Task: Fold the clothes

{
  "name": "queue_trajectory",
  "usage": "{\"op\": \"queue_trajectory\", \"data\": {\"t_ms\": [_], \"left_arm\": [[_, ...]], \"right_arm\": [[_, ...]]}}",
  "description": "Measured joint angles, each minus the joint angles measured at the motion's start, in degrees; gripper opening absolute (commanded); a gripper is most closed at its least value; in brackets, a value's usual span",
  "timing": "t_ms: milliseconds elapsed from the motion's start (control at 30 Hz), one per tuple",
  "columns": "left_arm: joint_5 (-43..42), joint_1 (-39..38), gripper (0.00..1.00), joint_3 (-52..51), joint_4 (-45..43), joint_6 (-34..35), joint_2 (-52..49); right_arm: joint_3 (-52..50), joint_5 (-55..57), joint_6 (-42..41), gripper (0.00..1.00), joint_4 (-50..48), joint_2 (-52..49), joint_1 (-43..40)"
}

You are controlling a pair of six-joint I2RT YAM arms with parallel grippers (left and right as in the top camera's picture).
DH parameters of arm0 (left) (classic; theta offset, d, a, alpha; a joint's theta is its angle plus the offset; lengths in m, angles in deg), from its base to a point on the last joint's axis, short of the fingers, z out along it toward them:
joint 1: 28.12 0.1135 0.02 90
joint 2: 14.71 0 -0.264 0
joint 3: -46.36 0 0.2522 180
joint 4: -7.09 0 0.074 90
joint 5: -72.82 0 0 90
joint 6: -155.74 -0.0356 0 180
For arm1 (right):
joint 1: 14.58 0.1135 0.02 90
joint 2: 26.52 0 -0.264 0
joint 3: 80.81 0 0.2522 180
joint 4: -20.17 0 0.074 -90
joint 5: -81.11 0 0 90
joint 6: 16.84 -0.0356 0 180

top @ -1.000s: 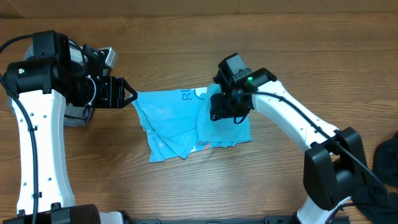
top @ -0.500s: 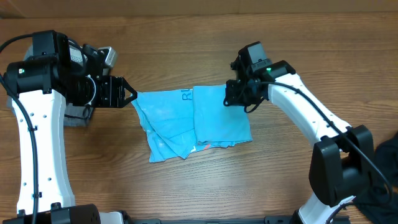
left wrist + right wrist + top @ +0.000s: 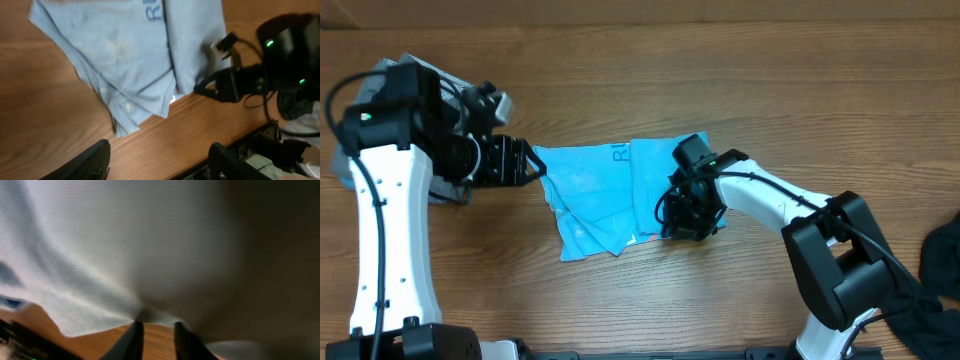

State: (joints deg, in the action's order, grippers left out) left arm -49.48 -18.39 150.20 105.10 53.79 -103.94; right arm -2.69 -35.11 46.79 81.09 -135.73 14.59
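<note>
The light-blue T-shirt (image 3: 590, 190) lies partly folded in the middle of the table, its right part laid over the left, with lettering (image 3: 620, 152) at the far edge. My left gripper (image 3: 532, 160) hovers at the shirt's left corner. In the left wrist view it (image 3: 162, 161) stands open and empty over bare wood, the T-shirt (image 3: 125, 50) ahead of it. My right gripper (image 3: 685, 218) is down on the shirt's near right hem. In its own view the right gripper (image 3: 157, 330) shows a narrow gap, its tips hidden where the cloth (image 3: 100, 255) bunches.
A grey garment (image 3: 445, 188) lies at the left under my left arm. A black garment (image 3: 942, 262) sits at the right edge. Bare wooden table (image 3: 650, 80) surrounds the shirt.
My right gripper swung from the shirt's far right corner down to its near right hem. The left arm shifted slightly towards the shirt. The shirt itself has barely moved.
</note>
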Motion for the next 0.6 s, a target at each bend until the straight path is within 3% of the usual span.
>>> {"op": "queue_trajectory", "data": {"t_ms": [300, 600], "left_arm": [[0.44, 0.00, 0.71, -18.84, -11.34, 3.06, 0.09], [1.07, 0.00, 0.80, -35.34, -31.85, 14.29, 0.09]], "right_arm": [[0.17, -1.51, 4.46, 0.20, 6.45, 3.43, -5.07], [1.97, -1.81, 6.16, 0.26, 0.66, 11.19, -5.03]]}}
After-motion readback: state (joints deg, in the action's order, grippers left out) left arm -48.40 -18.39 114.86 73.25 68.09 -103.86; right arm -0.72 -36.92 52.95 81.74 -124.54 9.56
